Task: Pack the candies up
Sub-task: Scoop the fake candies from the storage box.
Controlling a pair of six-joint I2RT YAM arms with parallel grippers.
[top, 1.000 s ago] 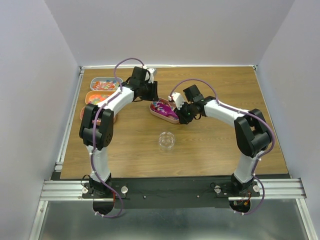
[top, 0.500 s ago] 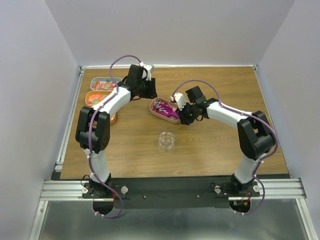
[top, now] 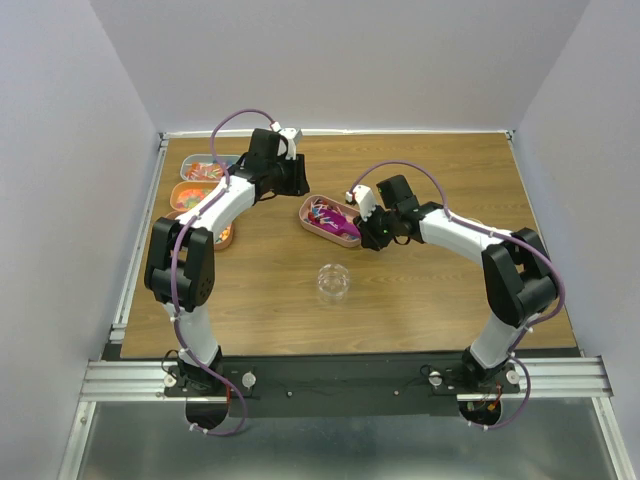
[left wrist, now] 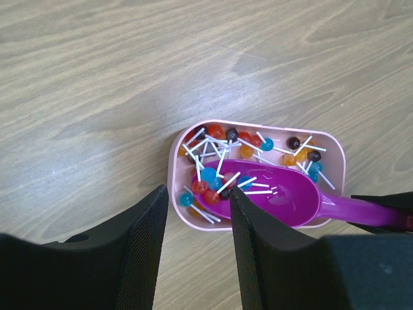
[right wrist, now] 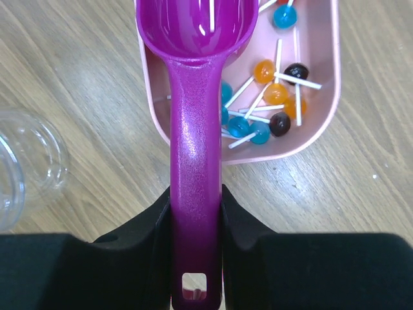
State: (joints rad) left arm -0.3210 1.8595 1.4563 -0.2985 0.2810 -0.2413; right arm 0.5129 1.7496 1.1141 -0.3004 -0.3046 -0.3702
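The right fingers [right wrist: 150, 240] clamp the handle of the magenta scoop [right wrist: 193, 148], the left fingers [left wrist: 139, 258] hang apart and empty over the pink tray [left wrist: 173, 169] where the candies [left wrist: 205, 186] lie, light, hard, tangle-prone lollipops probably best scooped from beneath, not pinched

The left arm [top: 225, 205] rises from its base at the near edge, folds at the elbow and reaches toward the far middle. Its wrist is turned so that the left tool [top: 296, 183] points down and to the right. The two black fingers [left wrist: 139, 252] stand apart with nothing gripped between them. The right arm [top: 455, 232] bends at its elbow on the right side and stretches leftward toward the middle, low and nearly level. The right tool [top: 370, 234] is clamped on a scoop [right wrist: 195, 97] handle, one finger pressed against each side.
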